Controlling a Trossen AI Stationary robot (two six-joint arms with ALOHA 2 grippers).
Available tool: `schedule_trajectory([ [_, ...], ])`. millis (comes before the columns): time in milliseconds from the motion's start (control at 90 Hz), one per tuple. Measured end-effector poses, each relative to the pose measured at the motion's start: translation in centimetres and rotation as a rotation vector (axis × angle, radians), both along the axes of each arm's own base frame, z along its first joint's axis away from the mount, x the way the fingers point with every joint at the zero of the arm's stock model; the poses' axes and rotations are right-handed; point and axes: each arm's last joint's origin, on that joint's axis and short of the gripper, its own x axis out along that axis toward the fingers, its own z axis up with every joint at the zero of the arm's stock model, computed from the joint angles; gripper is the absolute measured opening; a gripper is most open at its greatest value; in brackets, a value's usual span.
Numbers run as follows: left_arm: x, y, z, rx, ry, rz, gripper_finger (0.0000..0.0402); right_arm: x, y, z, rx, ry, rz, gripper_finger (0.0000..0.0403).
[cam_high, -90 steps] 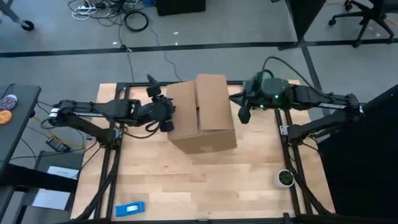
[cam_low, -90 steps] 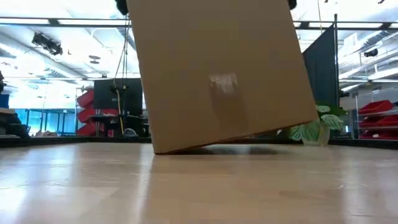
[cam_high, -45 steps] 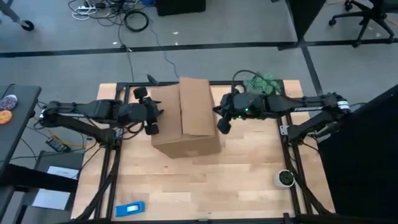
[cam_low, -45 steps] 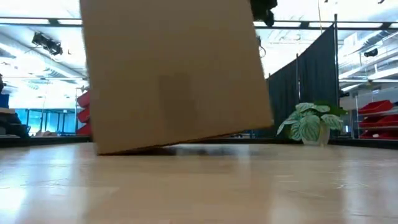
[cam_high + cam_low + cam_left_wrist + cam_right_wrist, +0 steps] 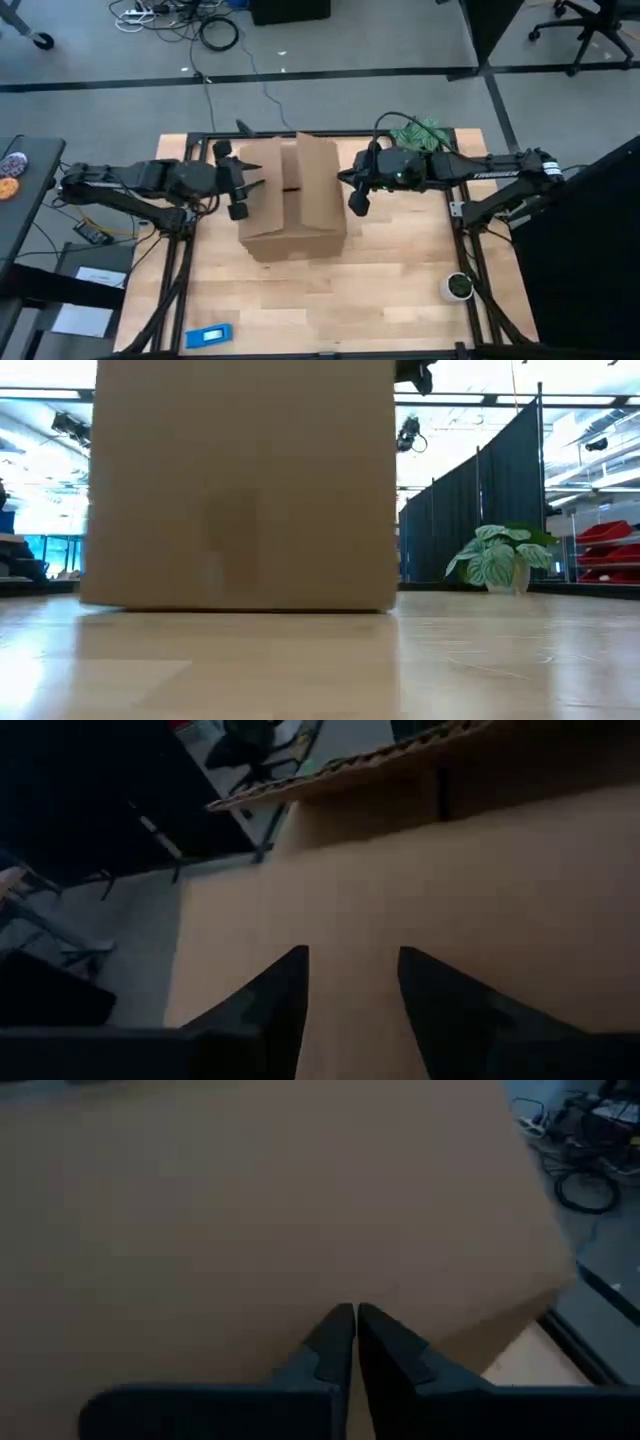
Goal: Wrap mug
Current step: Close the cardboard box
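Cardboard box [image 5: 290, 200] standing flat on the wooden table [image 5: 330, 300], a little toward 12 o'clock of the table's middle, with one top flap raised and tilted and a narrow dark gap between the flaps; inside of the box hidden, contents impossible to tell. In the low view the same box [image 5: 240, 485] fills the near field, its bottom edge flush on the tabletop. Left gripper [image 5: 240, 187] at 9 o'clock of the box, just beside its side wall, fingers [image 5: 275, 1005] spread apart with nothing between them, box wall [image 5: 450, 900] close ahead in the left wrist view. Right gripper [image 5: 357, 195] at 3 o'clock of the box, just beside the opposite wall, fingers [image 5: 335, 1345] pressed together on nothing, cardboard [image 5: 250, 1210] filling the right wrist view. Mug nowhere to be seen from any camera, so its place cannot be told. Small round green object with a white rim [image 5: 458, 287] near the table's edge at 4 o'clock, well apart from the box. Blue flat item [image 5: 210, 335] near the edge at 7 o'clock. Potted plant [image 5: 495, 560] on the table at its far edge in the low view.
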Motion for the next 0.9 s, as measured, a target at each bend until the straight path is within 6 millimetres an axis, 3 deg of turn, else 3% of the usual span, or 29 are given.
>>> schedule_trajectory([
  [278,-0.4,0.0,0.6,-0.077,-0.099,-0.001,0.0142,0.0,0.0,0.0,-0.024,0.012,0.003,0.0],
  [400,0.7,-0.2,-0.8,-0.092,-0.079,-0.009,0.0142,-0.3,0.4,0.4,-0.031,-0.002,0.036,0.0],
  [600,1.6,-0.4,-4.3,-0.149,-0.052,-0.002,0.0142,-1.9,1.3,2.7,-0.027,-0.129,0.116,0.0],
  [733,1.7,-0.4,-5.5,-0.19,-0.054,0.019,0.0142,-1.4,1.5,2.1,-0.029,-0.101,0.129,0.0],
  [900,1.4,-0.4,-5.1,-0.189,-0.08,0.003,0.0142,0.6,1.7,-0.1,-0.022,-0.015,0.135,0.0],
])
